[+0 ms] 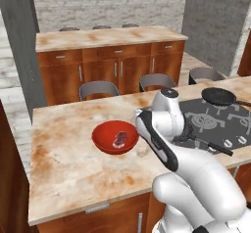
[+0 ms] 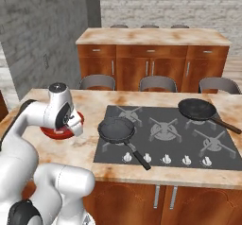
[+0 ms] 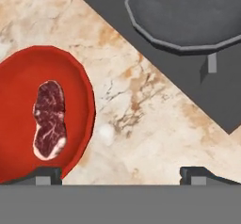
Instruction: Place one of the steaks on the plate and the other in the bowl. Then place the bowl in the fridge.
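No readable text, no labels, no brands, no numbers, no signs

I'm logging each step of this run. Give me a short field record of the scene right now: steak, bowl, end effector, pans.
steak: one steak lies flat inside the red bowl
bowl: on the marble counter, left of the cooktop
end effector: the end effector is open, holds nothing, above the counter between bowl and near pan
pans: near pan and far pan on the cooktop

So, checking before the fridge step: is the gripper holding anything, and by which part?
Nothing is held: the gripper is open above the counter, beside the bowl.
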